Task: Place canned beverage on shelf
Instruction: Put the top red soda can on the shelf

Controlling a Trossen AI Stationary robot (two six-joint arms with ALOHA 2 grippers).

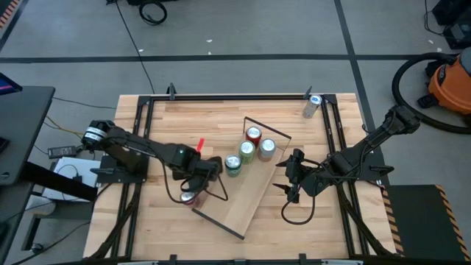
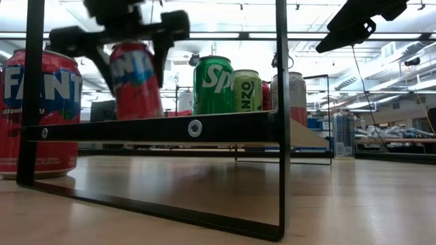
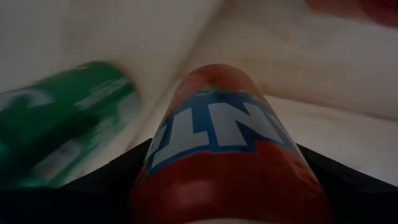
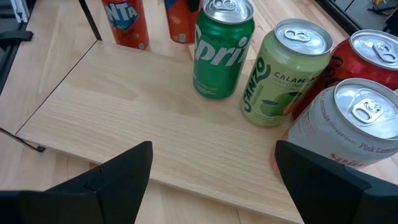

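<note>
Left hand is pinching a red Fanta can between its fingers, and it holds the can upright at the left end of the shelf, just left of the green Sprite can; in the low view this held can is seen level with the shelf board, but I cannot tell if it touches the board; a second red Fanta can stands on the bench just beside that same end of the shelf, at its near side; on the shelf, going to the right, the Sprite can, a pale green can, a red can and a pink lemonade can stand close together; right hand hovers at the right side of the shelf with its fingers spread and nothing between them; far at the right corner of the bench one silver can stands alone.
</note>
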